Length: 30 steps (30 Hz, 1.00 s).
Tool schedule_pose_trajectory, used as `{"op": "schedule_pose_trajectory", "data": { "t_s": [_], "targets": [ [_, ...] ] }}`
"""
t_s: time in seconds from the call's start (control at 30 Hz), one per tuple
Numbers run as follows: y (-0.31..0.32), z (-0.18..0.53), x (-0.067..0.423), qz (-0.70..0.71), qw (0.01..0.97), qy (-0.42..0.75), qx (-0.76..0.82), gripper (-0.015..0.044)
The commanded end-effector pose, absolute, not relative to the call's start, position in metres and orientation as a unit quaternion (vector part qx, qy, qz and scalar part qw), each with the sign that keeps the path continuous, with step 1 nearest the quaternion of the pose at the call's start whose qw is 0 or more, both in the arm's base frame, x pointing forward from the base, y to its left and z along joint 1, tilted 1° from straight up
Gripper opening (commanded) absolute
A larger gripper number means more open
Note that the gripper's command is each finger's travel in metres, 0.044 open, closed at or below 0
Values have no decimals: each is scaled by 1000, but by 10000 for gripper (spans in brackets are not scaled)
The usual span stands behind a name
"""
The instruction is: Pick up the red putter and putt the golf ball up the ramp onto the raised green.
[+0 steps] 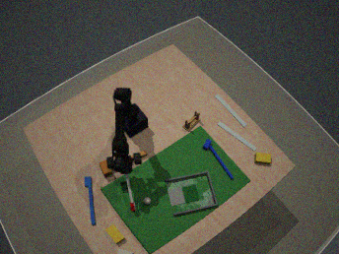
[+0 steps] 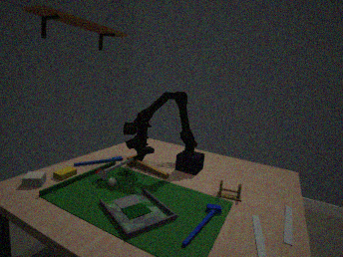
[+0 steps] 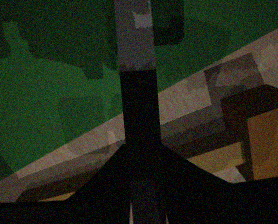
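Observation:
My gripper [image 1: 124,171] [image 2: 142,154] [image 3: 140,149] is shut on the grip of the red putter [image 1: 130,195] [image 3: 135,55]. It stands at the near left edge of the green mat [image 1: 163,223] [image 2: 75,196] [image 3: 45,105]. The putter's shaft slants down over the mat to its red head [image 1: 132,207]. The white golf ball [image 1: 147,200] [image 2: 112,181] lies on the mat just to the right of the head, a small gap apart. The raised green [image 1: 191,193] [image 2: 135,210], with its grey ramp and dark frame, sits further right of the ball.
A blue putter [image 1: 218,158] [image 2: 201,224] lies on the mat's far side, another blue putter [image 1: 91,200] [image 2: 98,161] lies off the mat. An orange block [image 1: 105,167] [image 3: 260,145] lies by the gripper. Yellow blocks [image 1: 263,158] [image 1: 114,233], white strips [image 1: 230,110] [image 1: 237,136] and a small rack [image 1: 192,121] [image 2: 228,189] lie around.

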State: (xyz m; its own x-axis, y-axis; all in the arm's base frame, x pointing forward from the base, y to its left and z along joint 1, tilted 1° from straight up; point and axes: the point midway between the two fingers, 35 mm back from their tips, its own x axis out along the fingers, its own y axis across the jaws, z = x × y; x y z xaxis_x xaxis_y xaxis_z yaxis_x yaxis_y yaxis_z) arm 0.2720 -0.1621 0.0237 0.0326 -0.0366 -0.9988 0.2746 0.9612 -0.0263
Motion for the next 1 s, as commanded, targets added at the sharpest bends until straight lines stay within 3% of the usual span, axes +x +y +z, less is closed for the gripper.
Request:
{"op": "schedule_pose_trajectory", "data": {
  "t_s": [0.0, 0.3, 0.97],
  "targets": [
    [-136, 23, 284, -107, 714, 687, 86, 0],
    [-34, 21, 307, -102, 716, 685, 87, 0],
    [-31, 74, 307, -99, 717, 684, 86, 0]
  ]
}}
